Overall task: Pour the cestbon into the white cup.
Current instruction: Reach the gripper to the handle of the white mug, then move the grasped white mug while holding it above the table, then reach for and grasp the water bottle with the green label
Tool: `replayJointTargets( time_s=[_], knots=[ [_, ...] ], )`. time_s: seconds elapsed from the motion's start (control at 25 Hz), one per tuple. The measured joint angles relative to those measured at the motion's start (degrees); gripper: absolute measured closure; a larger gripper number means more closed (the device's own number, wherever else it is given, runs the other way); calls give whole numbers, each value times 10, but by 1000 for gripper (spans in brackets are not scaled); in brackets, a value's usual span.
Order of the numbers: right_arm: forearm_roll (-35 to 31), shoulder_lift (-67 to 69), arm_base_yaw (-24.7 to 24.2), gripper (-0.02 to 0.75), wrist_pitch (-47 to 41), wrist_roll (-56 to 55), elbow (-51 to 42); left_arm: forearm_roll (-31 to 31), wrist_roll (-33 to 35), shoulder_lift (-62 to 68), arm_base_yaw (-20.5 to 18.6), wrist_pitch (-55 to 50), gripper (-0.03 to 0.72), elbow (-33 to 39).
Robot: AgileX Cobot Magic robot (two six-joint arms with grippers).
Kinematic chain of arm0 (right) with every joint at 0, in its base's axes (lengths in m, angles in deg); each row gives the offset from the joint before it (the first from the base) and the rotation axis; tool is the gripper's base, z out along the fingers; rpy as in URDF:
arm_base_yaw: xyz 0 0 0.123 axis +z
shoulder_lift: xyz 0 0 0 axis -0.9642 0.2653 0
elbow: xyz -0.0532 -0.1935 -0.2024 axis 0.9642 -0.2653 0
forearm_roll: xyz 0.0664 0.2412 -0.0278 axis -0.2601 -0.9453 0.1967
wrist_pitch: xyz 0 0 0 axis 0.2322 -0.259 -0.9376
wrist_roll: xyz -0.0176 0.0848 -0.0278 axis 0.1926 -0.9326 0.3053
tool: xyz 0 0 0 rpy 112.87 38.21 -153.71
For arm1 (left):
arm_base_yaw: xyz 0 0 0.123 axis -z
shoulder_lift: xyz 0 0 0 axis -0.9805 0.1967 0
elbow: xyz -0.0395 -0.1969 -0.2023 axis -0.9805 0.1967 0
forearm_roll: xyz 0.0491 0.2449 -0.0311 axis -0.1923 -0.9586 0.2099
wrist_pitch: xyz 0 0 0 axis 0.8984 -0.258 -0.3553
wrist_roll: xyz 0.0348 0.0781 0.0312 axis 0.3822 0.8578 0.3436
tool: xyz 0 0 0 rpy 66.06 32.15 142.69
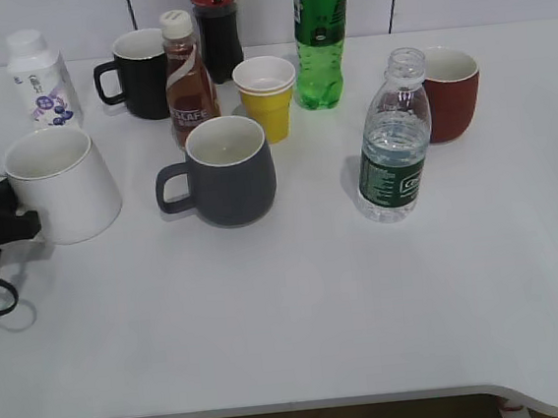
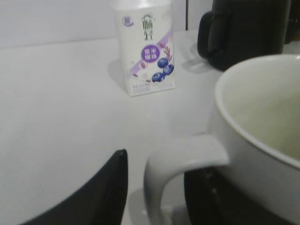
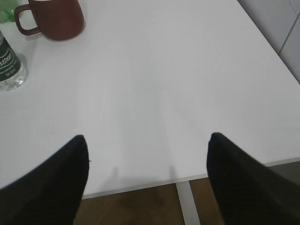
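Observation:
The cestbon (image 1: pixel 393 144) stands upright and uncapped at centre right, partly filled; its label shows at the left edge of the right wrist view (image 3: pixel 6 63). The white cup (image 1: pixel 64 180) stands at the far left. My left gripper (image 1: pixel 4 224) is at its handle. In the left wrist view the handle (image 2: pixel 161 173) sits between the two fingers of my left gripper (image 2: pixel 159 190), with a small gap to the left finger. My right gripper (image 3: pixel 146 140) is open and empty above the table's front right edge, outside the exterior view.
A grey mug (image 1: pixel 224 170) stands mid-table. Behind it are a black mug (image 1: pixel 139 74), a brown bottle (image 1: pixel 187 79), a yellow paper cup (image 1: pixel 268 96), a green soda bottle (image 1: pixel 320 37) and a small white bottle (image 1: pixel 41 79). A red mug (image 1: pixel 450 89) is behind the cestbon.

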Motion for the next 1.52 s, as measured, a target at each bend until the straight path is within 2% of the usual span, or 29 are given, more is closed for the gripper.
replayJointTargets(
  time_s=[0.08,0.16,0.2,0.32,0.44,0.56,0.72,0.84,1.04,1.12,1.2,1.36,1.52],
  knots=[
    [0,0,0,149,0,0,0,-8,-1,13,0,-2,466,-11],
    [-2,0,0,149,0,0,0,-16,-1,15,0,4,605,-14],
    [-5,0,0,150,2,1,1,-20,-1,15,-1,9,638,-14],
    [-28,13,0,175,72,40,11,-26,0,9,-2,10,652,-14],
    [-63,69,0,228,246,160,16,-39,2,-20,-2,-6,659,-12],
    [-118,155,0,249,431,275,17,-53,3,-57,-2,-14,659,-12],
    [-183,270,9,255,572,330,18,-57,3,-111,-2,-37,659,-12],
    [-198,352,52,256,642,311,7,-64,3,-139,-2,-56,659,-12],
    [-188,484,186,256,803,205,-87,-97,3,-171,-2,-68,659,-12],
    [-188,548,215,256,845,194,-123,-106,2,-185,-2,-69,659,-12],
    [-188,605,221,233,878,180,-140,-112,-2,-199,-2,-69,659,-12],
    [-174,721,222,124,962,151,-138,-123,-4,-222,-2,-79,660,-12],
    [-165,827,223,99,999,141,-102,-161,-4,-230,-2,-98,660,-12]
  ],
)
